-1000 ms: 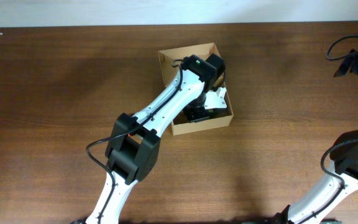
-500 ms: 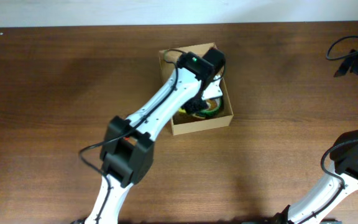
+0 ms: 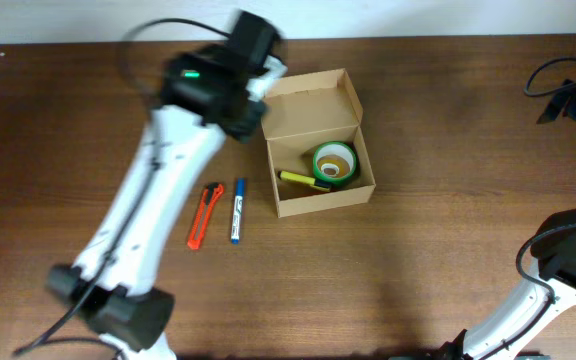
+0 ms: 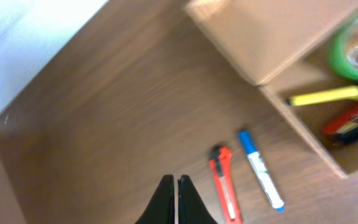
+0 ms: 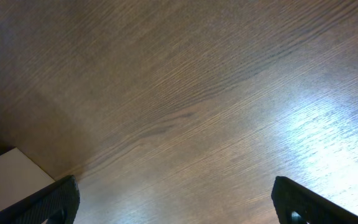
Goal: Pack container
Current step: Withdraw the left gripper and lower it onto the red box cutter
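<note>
On the wooden table [image 3: 418, 270], nearest the robot, an orange cutter [image 3: 201, 215] and a blue marker [image 3: 237, 211] lie side by side without touching, at about 8 o'clock from the container [image 3: 323, 203]. The container sits just past mid-table, its flap lid [image 3: 313, 105] standing open on its 12 o'clock side. Inside, a yellow marker [image 3: 303, 181] lies at 7 o'clock of a green tape roll [image 3: 334, 163]. The left wrist view shows a red item [image 4: 352, 118] beside the yellow marker, too blurred to name. Farther off, at 10 o'clock from the container, the left gripper [image 4: 176, 180] hangs above the table, fingers pressed together on nothing. Out at 2 o'clock, by the far right edge, the right gripper [image 5: 174, 186] is spread wide and empty.
</note>
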Available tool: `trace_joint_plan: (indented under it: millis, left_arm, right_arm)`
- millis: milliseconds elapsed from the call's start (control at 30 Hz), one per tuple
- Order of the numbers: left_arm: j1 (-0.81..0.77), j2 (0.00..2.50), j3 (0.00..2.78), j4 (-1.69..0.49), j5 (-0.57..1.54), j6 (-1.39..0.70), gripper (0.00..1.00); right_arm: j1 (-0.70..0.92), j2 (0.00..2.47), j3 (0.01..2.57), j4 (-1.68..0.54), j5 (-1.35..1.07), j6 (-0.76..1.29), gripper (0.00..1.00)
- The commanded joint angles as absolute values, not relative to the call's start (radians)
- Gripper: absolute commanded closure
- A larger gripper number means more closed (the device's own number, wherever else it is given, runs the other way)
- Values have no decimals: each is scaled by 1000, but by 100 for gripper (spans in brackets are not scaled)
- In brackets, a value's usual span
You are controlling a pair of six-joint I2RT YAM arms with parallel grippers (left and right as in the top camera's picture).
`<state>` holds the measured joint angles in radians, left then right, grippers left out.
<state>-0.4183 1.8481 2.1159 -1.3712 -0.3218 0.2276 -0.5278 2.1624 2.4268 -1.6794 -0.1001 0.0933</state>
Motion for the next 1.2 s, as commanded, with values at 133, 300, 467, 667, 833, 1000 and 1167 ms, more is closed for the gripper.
trace_joint_plan:
  millis: [133,300,467,667,833,1000,1167]
  left_arm:
    - [-251,1596,1791,-1301,-272,162,85]
    - [-154,1373,1386,-1161,-130,245,69]
    - [-129,1325,1157,-1058,34,331,56]
    - [-129,1471,1132,-1005,53,339,54]
    - [-129,1679,1136,-928,80,338,43]
    - [-129,1824,1169,-897,104,334,43]
    - [-129,1871,1179,-885,112,334,44]
  right_arm:
    - [-524,2132,2426,-1680,-113,85,1]
    - [-524,2132,2426,-1680,-113,85,1]
    - [-524,2132,2426,-1679,-113,85,1]
    - [-524,2132,2426,-1680,-113,85,1]
    - [-524,2132,2426,-1680,-113,85,1]
    - [-524,2132,2426,-1680,-113,85,1]
    - [-524,2132,2426,-1680,-113,85,1]
